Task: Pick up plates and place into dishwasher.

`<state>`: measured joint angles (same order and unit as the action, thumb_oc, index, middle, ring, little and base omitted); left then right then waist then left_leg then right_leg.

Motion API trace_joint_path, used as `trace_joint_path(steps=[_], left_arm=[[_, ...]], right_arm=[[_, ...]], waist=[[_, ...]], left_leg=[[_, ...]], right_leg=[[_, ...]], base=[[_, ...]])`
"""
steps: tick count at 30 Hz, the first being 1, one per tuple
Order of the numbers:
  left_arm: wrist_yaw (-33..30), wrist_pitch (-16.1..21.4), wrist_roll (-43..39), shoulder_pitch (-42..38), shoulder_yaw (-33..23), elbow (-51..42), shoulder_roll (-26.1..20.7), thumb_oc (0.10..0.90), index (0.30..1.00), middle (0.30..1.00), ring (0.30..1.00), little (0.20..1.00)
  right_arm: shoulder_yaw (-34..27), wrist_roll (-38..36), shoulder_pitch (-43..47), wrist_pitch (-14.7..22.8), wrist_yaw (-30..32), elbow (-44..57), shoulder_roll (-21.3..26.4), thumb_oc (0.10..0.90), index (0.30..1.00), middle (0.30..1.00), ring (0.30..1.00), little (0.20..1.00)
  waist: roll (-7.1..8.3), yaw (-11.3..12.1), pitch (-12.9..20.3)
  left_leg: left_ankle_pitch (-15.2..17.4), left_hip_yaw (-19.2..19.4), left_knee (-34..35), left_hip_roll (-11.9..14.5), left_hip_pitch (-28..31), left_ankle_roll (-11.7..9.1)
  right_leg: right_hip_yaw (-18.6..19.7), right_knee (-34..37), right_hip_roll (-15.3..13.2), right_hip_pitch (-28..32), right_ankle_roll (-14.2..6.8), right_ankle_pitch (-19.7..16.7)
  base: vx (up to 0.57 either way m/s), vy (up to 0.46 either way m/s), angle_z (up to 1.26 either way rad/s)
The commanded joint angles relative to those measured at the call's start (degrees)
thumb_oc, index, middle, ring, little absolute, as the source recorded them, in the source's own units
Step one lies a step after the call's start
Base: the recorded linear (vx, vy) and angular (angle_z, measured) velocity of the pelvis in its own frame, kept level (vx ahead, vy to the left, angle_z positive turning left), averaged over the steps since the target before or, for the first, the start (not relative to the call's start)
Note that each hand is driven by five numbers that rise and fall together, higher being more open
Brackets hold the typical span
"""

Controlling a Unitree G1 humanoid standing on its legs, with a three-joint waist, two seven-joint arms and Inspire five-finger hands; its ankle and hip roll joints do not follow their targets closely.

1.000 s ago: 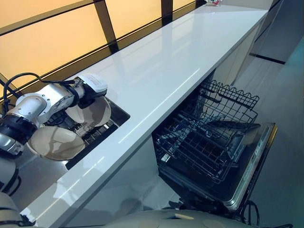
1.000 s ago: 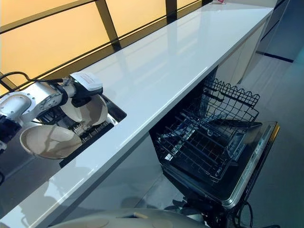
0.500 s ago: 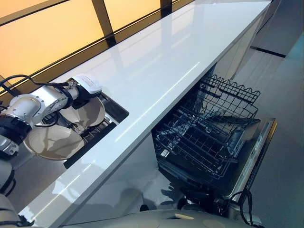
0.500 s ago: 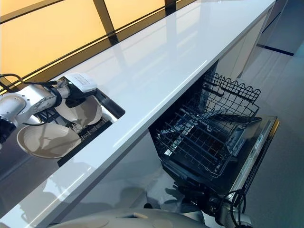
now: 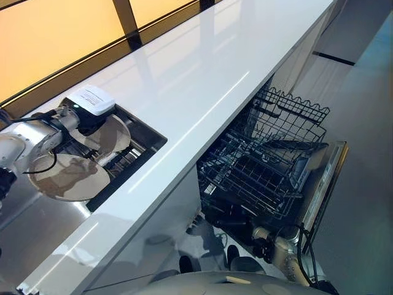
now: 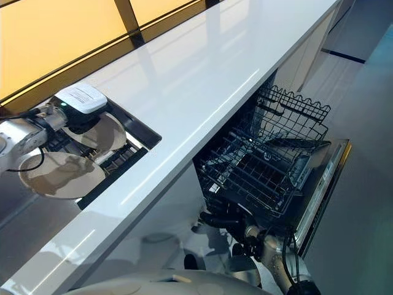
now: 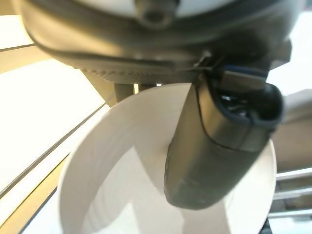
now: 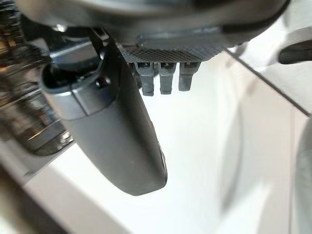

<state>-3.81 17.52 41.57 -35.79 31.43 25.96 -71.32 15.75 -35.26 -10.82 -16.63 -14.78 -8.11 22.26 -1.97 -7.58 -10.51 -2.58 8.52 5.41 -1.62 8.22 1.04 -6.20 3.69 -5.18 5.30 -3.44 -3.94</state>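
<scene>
Left wrist view shows your left hand (image 7: pixel 219 146) pinching a white plate (image 7: pixel 122 195) by its rim over the sink (image 5: pixel 144 132), so swing slowly to the dishwasher rack (image 5: pixel 264 172) or it may slip.

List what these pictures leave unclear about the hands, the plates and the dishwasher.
- Left robot hand: the left wrist view shows its thumb across a plate, but the fingers lie hidden behind that plate.
- Right robot hand: in the right wrist view the fingers are cut short and the blurred pale surface past them cannot be identified.
- Dishwasher: the countertop hides only part of its inside; the rack wires in view are clear enough to tell that no plate sits among them.
</scene>
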Motion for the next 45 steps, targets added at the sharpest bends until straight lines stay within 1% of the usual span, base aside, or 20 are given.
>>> trace_joint_path(steps=[1,6,10,12,13,15,16,18,20,21,22,24,26,28,31,34,35,37,40,45], left_arm=[[-9.5,-5.1,-8.0,-3.2,-10.8,0.0,-4.4,0.100,0.300,0.300,0.300,0.200],[-13.7,-5.6,-10.3,4.1,-18.9,-4.0,-4.8,0.100,0.300,0.300,0.300,0.200],[-15.1,-6.1,-12.8,9.4,-25.5,-7.9,-4.7,0.100,0.300,0.300,0.300,0.200],[-15.8,-6.2,-13.9,12.3,-29.1,-9.8,-3.9,0.100,0.300,0.300,0.300,0.200],[-16.5,-6.1,-14.8,13.2,-30.5,-10.6,-3.2,0.100,0.300,0.300,0.300,0.200],[-17.0,-5.8,-15.0,14.5,-32.6,-12.0,-1.8,0.100,0.300,0.300,0.300,0.200],[-17.7,-5.6,-15.1,15.6,-34.0,-12.9,-0.7,0.100,0.300,0.300,0.300,0.200],[-17.5,-6.0,-14.7,16.6,-35.6,-14.9,0.5,0.100,0.300,0.300,0.300,0.200],[-17.2,-6.1,-14.2,17.7,-37.2,-16.5,1.3,0.100,0.300,0.300,0.300,0.200],[-17.1,-6.0,-14.0,18.0,-37.6,-16.7,1.4,0.100,0.300,0.300,0.300,0.200],[-17.0,-6.2,-13.7,19.0,-39.0,-18.1,1.6,0.100,0.300,0.300,0.300,0.200],[-16.3,-6.8,-13.2,19.9,-40.6,-19.9,1.8,0.100,0.300,0.300,0.300,0.200],[-16.6,-6.7,-13.2,20.1,-41.1,-20.4,1.7,0.105,0.305,0.305,0.305,0.205],[-16.7,-7.3,-13.6,19.6,-41.5,-22.1,1.3,0.116,0.314,0.314,0.314,0.216],[-17.6,-7.0,-14.0,19.2,-42.0,-23.6,1.5,0.130,0.326,0.326,0.326,0.230],[-19.2,-5.6,-14.6,19.1,-42.7,-26.5,2.7,0.100,0.300,0.300,0.300,0.200],[-19.7,-4.5,-15.0,18.7,-42.6,-28.3,3.7,0.100,0.300,0.300,0.300,0.200],[-19.9,-3.9,-15.3,18.4,-42.4,-29.4,4.3,0.100,0.300,0.300,0.300,0.200],[-20.4,-1.9,-16.2,17.3,-41.2,-32.8,6.8,0.100,0.300,0.300,0.300,0.200],[-17.7,1.1,-21.3,14.7,-38.3,-36.9,11.5,0.100,0.300,0.300,0.300,0.200]], right_arm=[[-4.1,-6.8,4.5,3.1,-1.9,11.7,2.0,0.800,0.900,0.900,0.900,0.900],[-10.3,-12.0,6.3,3.6,-3.0,16.7,5.9,0.800,0.900,0.900,0.900,0.900],[-15.8,-14.5,7.2,5.2,-4.6,19.9,8.1,0.800,0.900,0.900,0.900,0.900],[-18.2,-16.2,8.4,7.5,-4.4,21.2,8.6,0.800,0.900,0.900,0.900,0.900],[-19.6,-16.8,9.2,9.6,-3.9,21.8,8.9,0.800,0.900,0.900,0.900,0.900],[-21.3,-17.1,10.2,11.9,-2.5,22.5,8.4,0.800,0.900,0.900,0.900,0.900],[-22.3,-15.7,10.9,14.9,-1.3,22.4,7.9,0.800,0.900,0.900,0.900,0.900],[-23.8,-12.6,11.5,16.9,0.4,23.2,7.9,0.800,0.900,0.900,0.900,0.900],[-25.3,-6.7,11.3,20.6,3.0,23.3,8.0,0.800,0.900,0.900,0.900,0.900],[-25.6,-5.3,11.3,21.3,3.5,23.3,8.1,0.800,0.900,0.900,0.900,0.900],[-26.9,0.4,11.2,24.8,5.8,23.1,9.2,0.800,0.900,0.900,0.900,0.900],[-28.5,3.4,11.4,26.6,8.1,23.9,11.0,0.800,0.900,0.900,0.900,0.900],[-29.1,5.4,12.0,27.6,9.0,23.9,12.0,0.800,0.900,0.900,0.900,0.900],[-29.7,5.9,13.6,28.2,9.2,24.6,14.2,0.800,0.900,0.900,0.900,0.900],[-29.7,5.6,14.9,28.5,9.5,25.8,15.3,0.800,0.900,0.900,0.900,0.900],[-29.2,5.9,16.5,29.9,9.4,27.1,16.4,0.800,0.900,0.900,0.900,0.900],[-28.7,6.4,17.6,30.3,9.5,27.7,16.8,0.800,0.900,0.900,0.900,0.900],[-28.3,7.0,18.2,30.6,9.6,28.0,16.9,0.800,0.900,0.900,0.900,0.900],[-26.5,11.1,20.4,31.4,9.6,28.9,17.7,0.800,0.900,0.900,0.900,0.900],[-23.1,18.0,24.7,30.3,8.8,30.0,19.2,0.800,0.900,0.900,0.900,0.900]], waist=[[-1.66,-1.2,1.3],[-1.04,-0.5,2.1],[-0.57,0.0,2.9],[-0.37,0.2,3.3],[-0.24,0.4,3.5],[-0.12,0.7,3.9],[-0.04,0.9,4.2],[-0.02,1.0,4.5],[-0.02,1.0,4.8],[-0.02,1.1,4.9],[0.06,1.1,5.1],[0.07,1.1,5.5],[0.11,1.2,5.6],[0.16,1.5,5.8],[0.22,2.0,5.9],[0.50,2.8,6.2],[0.68,3.2,6.5],[0.78,3.5,6.6],[1.08,4.2,6.9],[1.54,4.9,7.2]], left_leg=[[7.3,4.2,-0.4,-3.6,0.7,2.4],[7.1,4.4,-0.4,-3.3,0.4,2.3],[6.9,4.3,-0.4,-3.1,0.2,2.2],[6.8,4.1,-0.4,-3.0,0.1,2.2],[6.8,3.9,-0.4,-2.9,0.0,2.2],[6.8,3.5,-0.4,-2.9,0.0,2.2],[6.8,3.3,-0.4,-2.8,-0.1,2.2],[6.8,3.0,-0.4,-2.8,-0.1,2.3],[6.7,2.9,-0.4,-2.7,-0.2,2.3],[6.8,2.9,-0.4,-2.7,-0.2,2.3],[6.8,2.8,-0.4,-2.7,-0.2,2.2],[6.8,2.6,-0.4,-2.6,-0.1,2.2],[6.8,2.4,-0.4,-2.6,-0.2,2.2],[6.7,1.9,-0.4,-2.6,-0.2,2.0],[6.7,1.5,-0.4,-2.5,-0.2,1.9],[6.6,0.9,-0.4,-2.4,-0.3,1.6],[6.5,0.5,-0.4,-2.4,-0.4,1.5],[6.5,0.3,-0.4,-2.4,-0.5,1.4],[6.4,-0.5,-0.4,-2.4,-0.6,1.2],[6.2,-1.3,-0.4,-2.3,-0.9,0.9]], right_leg=[[-0.1,-5.1,0.7,-4.3,-6.4,1.6],[-0.3,-4.5,0.9,-3.4,-5.9,2.2],[-0.8,-4.0,1.0,-2.7,-5.4,2.7],[-1.0,-3.9,1.2,-2.4,-5.1,2.9],[-1.0,-3.8,1.2,-2.2,-4.9,3.1],[-1.0,-3.9,1.4,-2.1,-4.6,3.4],[-1.0,-4.0,1.5,-2.1,-4.5,3.6],[-1.0,-4.1,1.6,-2.1,-4.3,3.9],[-0.9,-4.3,1.7,-2.1,-4.2,4.1],[-0.9,-4.3,1.7,-2.1,-4.2,4.1],[-0.9,-4.4,1.8,-2.0,-4.2,4.2],[-0.7,-4.3,2.1,-1.8,-3.9,4.4],[-0.6,-4.4,2.3,-1.8,-3.8,4.5],[-0.4,-4.4,2.7,-1.7,-3.5,4.8],[-0.5,-4.1,3.0,-1.5,-3.2,5.1],[-0.8,-3.7,3.2,-1.2,-2.9,5.2],[-1.0,-3.4,3.4,-1.0,-2.7,5.2],[-1.1,-3.3,3.5,-1.0,-2.6,5.3],[-1.5,-3.1,3.7,-0.8,-2.3,5.4],[-2.1,-2.4,4.0,-0.5,-2.0,5.3]], base=[[-0.04,0.024,-0.04],[-0.03,0.020,-0.06],[-0.01,0.005,-0.02],[0.00,0.000,0.00],[0.00,0.000,0.00],[0.00,0.000,0.00],[0.00,0.000,0.00],[0.00,0.000,0.00],[0.00,0.000,0.00],[0.00,0.000,0.00],[0.00,0.000,0.00],[0.00,0.000,0.00],[0.00,0.000,0.00],[0.00,0.000,0.00],[0.00,-0.011,0.00],[0.00,-0.041,0.05],[0.00,-0.033,0.03],[0.00,-0.036,0.04],[0.00,-0.044,0.07],[-0.01,-0.043,0.08]])
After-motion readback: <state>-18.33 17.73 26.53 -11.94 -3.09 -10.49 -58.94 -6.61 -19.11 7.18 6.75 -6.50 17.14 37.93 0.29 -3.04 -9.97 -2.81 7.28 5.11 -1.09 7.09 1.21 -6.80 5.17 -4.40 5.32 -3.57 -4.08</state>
